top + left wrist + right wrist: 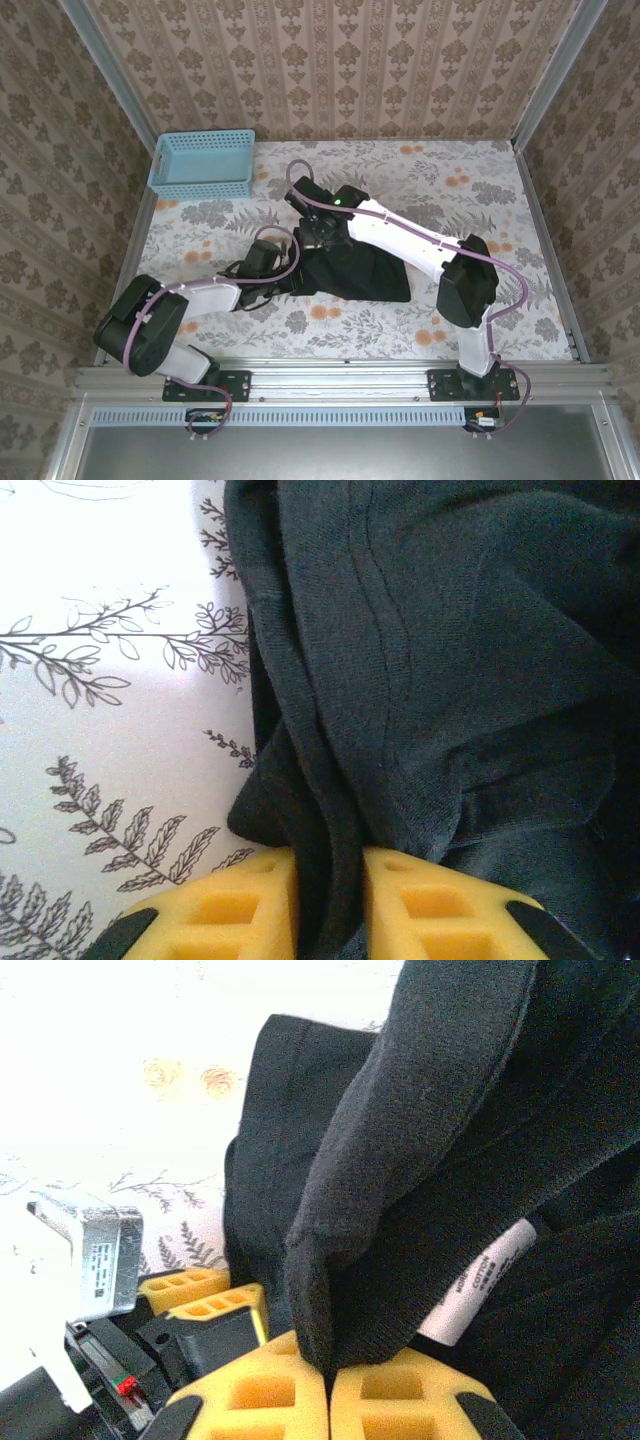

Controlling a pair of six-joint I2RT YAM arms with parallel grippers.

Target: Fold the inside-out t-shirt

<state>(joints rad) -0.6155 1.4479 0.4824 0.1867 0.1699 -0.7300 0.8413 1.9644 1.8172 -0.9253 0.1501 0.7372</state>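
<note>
Far left corner: light blue basket (202, 163), on the flowered table (480, 190), well apart from the work. Left of centre: left gripper (330, 885), yellow fingers drawn in on a bunched ridge of black cloth that fills the narrow gap between them; hold taken at the near-left edge of the garment. Centre: inside-out t-shirt (360, 275), black, crumpled in a low heap in the middle of the table, not yet flat; long axis across the table, left to right, a stitched seam line visible in the left wrist view. Just beyond the left gripper, on the far-left part of the heap: right gripper (328, 1368), fingers pressed together on a thick fold, white tag (485, 1280) just beside the pinch. Right: right arm (420, 240), reaching slantwise over the shirt to that end. Governing relation: both holds sit close together at the left end, the bulk of the cloth lying to their right; judged need, the two grips drawn apart along the long axis to open the shirt before any fold; risk, a bunched extra layer caught in either pinch
</note>
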